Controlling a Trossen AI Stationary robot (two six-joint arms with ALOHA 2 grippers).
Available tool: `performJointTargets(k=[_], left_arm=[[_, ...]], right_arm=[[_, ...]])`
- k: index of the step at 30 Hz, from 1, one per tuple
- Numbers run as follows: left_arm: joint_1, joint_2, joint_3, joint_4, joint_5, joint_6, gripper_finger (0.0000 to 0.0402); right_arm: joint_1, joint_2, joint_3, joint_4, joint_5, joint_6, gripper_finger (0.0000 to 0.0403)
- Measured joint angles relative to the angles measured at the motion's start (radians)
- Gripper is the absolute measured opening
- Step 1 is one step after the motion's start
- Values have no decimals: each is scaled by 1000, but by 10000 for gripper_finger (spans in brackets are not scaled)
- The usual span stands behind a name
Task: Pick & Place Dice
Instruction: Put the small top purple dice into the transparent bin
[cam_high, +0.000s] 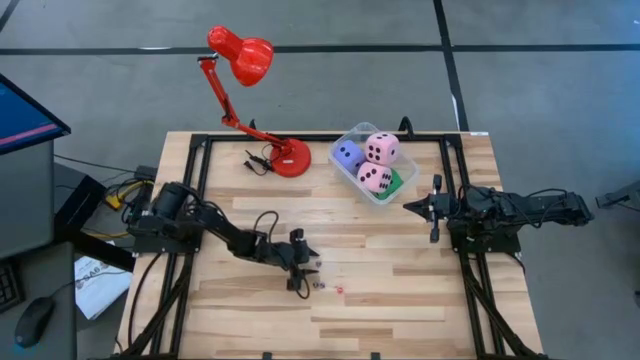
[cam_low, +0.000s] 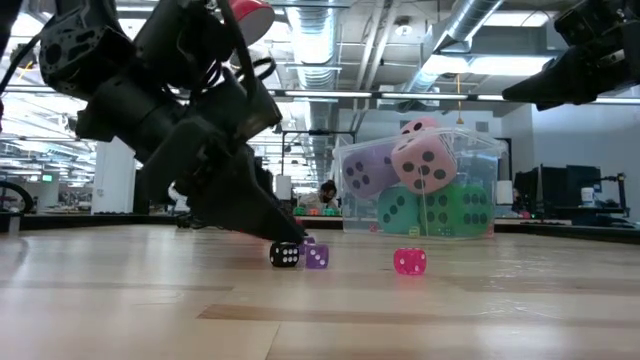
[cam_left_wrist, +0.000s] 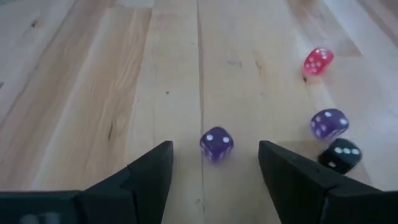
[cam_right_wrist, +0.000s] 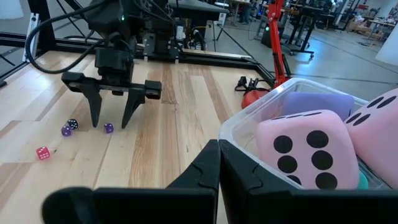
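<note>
Several tiny dice lie on the wooden table. A dark purple die sits between the fingertips of my left gripper, which is open and pointing down, one finger on each side and neither touching it. Beside it lie a light purple die, a black die and a pink-red die. My right gripper is shut and empty, hovering beside the clear tub. The tub holds two pink dice, a purple-blue die and two green dice.
A red desk lamp stands at the table's far side, left of the tub, with a small dark cable clump by its base. Bare wood lies near and right of the tiny dice.
</note>
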Motion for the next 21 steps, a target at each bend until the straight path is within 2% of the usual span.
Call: performJointTargets(k=[7, 21], left_arm=[[0, 84, 13, 120, -16, -27, 227], [0, 69, 24, 64, -2, -30, 196]], right_arm=[[0, 0, 0, 0, 0, 0, 0], [0, 0, 0, -5, 0, 0, 0]])
